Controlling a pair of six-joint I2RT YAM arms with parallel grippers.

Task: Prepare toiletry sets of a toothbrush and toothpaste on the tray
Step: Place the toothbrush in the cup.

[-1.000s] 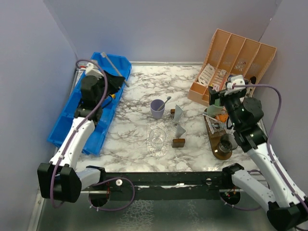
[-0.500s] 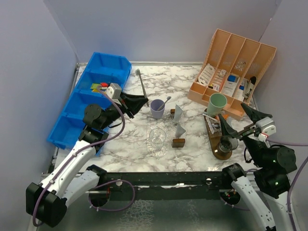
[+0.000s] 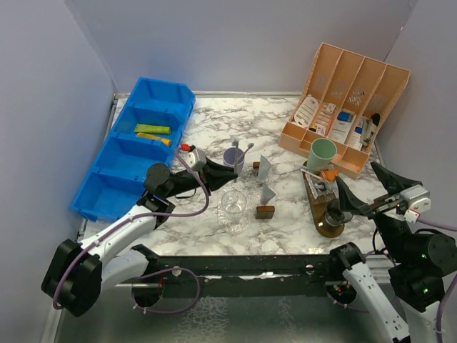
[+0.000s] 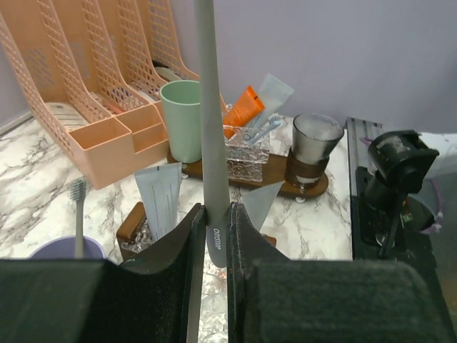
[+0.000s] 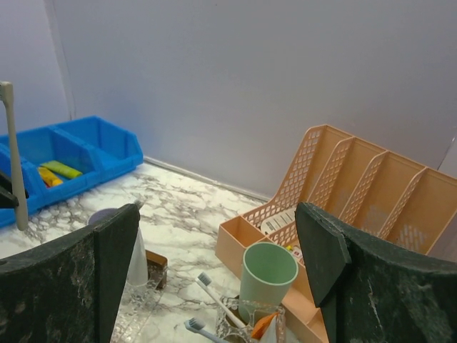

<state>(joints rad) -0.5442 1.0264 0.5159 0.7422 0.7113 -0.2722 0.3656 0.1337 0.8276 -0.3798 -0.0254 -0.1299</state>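
Left jaws clenched on the lower shaft of grey toothbrush [image 4: 211,128], which is held upright; its head runs out of the wrist view at top. In the top view the brush stands against lilac cup [image 3: 233,161]; the wrist view puts it beside the cup rather than in it. Lilac cup holds a second toothbrush [image 3: 247,148]. Clear cup [image 3: 233,204] sits on the surface [image 3: 200,121], just nearer the arms than the lilac one. Right jaws released, spread wide, grasping nothing, raised at the near right by tray [image 3: 327,230]. Tray carries mint cup [image 3: 322,154], smoky cup [image 3: 335,213] and orange tube [image 3: 330,174]. Green tube [image 3: 152,129] lies in blue bin [image 3: 114,187]. Peach organiser [image 3: 353,75] at far right
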